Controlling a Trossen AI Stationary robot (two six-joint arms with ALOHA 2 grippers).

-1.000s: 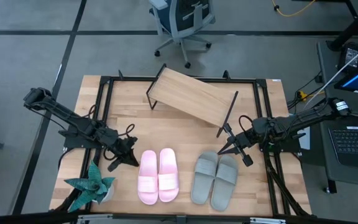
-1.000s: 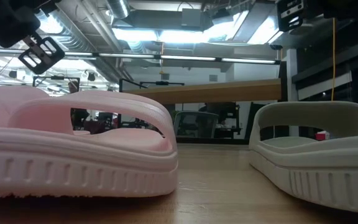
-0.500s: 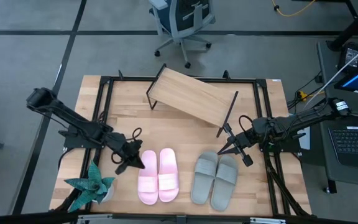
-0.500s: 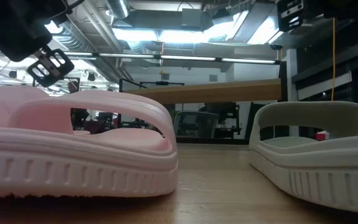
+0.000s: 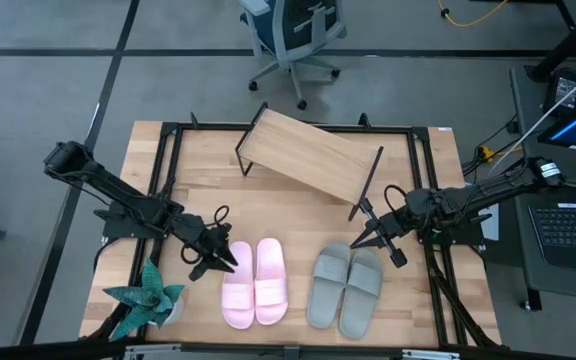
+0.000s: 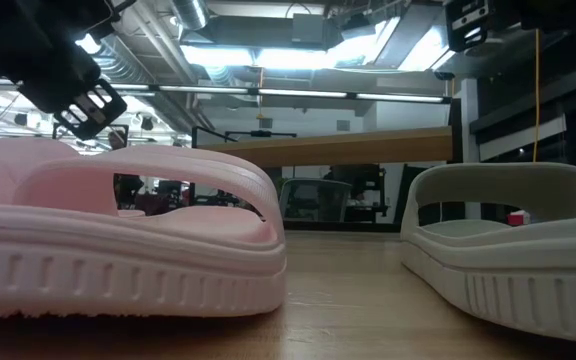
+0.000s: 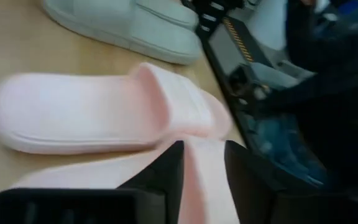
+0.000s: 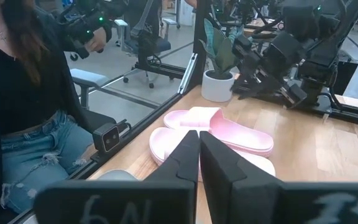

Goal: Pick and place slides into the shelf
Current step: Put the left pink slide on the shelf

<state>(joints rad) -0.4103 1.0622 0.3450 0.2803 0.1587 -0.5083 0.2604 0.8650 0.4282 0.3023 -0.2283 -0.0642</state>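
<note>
The pale pink pair of slides [image 5: 255, 284] and the grey-green pair [image 5: 346, 287] lie side by side on their soles near the table's near edge. The shelf [image 5: 308, 155], a slanted wood board on a thin black frame, stands at the far middle and holds nothing. My left gripper [image 5: 223, 262] is open just above the left pink slide's far left edge. In the left wrist view [image 7: 202, 171] that slide [image 7: 201, 186] shows between the fingers. My right gripper [image 5: 368, 238] is shut and hovers just beyond the grey-green pair's far end.
A potted plant [image 5: 148, 300] stands at the near left corner, close to my left arm. A black metal frame [image 5: 168, 180] runs around the tabletop. A person [image 8: 23, 93] sits beyond the table's near edge. There is bare wood between the slides and the shelf.
My left gripper has moved toward the table's right edge and a little down, up to the left pink slide. Its fingers have begun to open.
</note>
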